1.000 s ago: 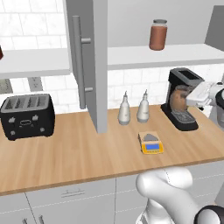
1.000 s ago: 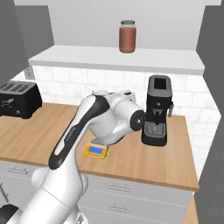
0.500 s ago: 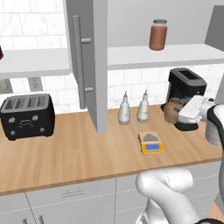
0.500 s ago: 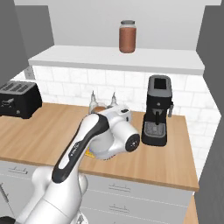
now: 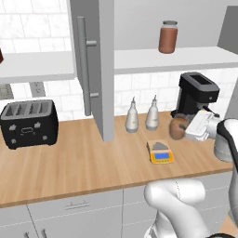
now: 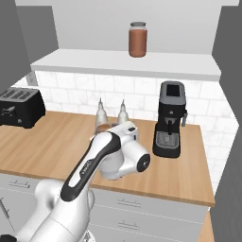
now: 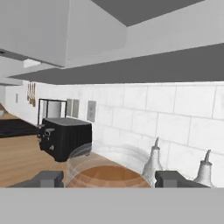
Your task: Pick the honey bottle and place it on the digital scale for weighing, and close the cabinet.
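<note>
I'm holding honey bottle [image 5: 177, 128] in my hand [image 5: 185, 129] — clamped round its belly; smooth, rounded, slippery-looking — carrying it toward digital scale [image 5: 160, 152].

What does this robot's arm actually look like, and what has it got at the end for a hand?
The arm is made of smooth, rounded, glossy white segments, with dark bands at the joints and a black stripe bearing small lettering along one link. It ends in a boxy white hand. The gripper has two small, blocky, dark grey fingers. No loose cables show.
</note>
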### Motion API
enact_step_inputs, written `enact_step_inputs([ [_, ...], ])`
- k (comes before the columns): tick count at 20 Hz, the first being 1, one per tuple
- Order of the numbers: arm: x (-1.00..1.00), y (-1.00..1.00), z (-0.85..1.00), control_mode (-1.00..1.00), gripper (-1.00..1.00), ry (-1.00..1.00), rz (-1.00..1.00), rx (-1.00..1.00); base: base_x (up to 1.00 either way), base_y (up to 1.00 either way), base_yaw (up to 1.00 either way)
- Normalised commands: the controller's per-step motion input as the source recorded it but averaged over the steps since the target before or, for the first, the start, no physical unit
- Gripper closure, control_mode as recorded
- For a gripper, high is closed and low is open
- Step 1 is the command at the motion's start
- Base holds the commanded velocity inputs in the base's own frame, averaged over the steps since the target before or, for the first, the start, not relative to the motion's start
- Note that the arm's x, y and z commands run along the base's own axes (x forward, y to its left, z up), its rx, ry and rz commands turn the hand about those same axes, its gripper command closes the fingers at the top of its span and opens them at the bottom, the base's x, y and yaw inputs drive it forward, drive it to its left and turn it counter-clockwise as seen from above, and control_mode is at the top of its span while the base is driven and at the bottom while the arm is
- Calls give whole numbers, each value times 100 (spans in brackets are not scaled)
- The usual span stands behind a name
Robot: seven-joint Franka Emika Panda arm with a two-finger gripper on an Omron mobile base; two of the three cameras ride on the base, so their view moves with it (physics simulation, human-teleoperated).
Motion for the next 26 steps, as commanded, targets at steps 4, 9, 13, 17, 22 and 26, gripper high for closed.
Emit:
enact_step_inputs([
  [4,1,9,-50,-100,100,0,17,0,0,0,0],
  [9,42,22,-51,-100,100,0,8,0,0,0,0],
  [13,49,15,-36,-100,100,0,3,0,0,0,0],
  [17,46,0,-25,-100,100,0,1,0,0,0,0],
  [22,24,-2,-7,-100,100,1,3,0,0,0,0],
  [26,7,0,-3,-100,100,9,2,0,0,0,0],
])
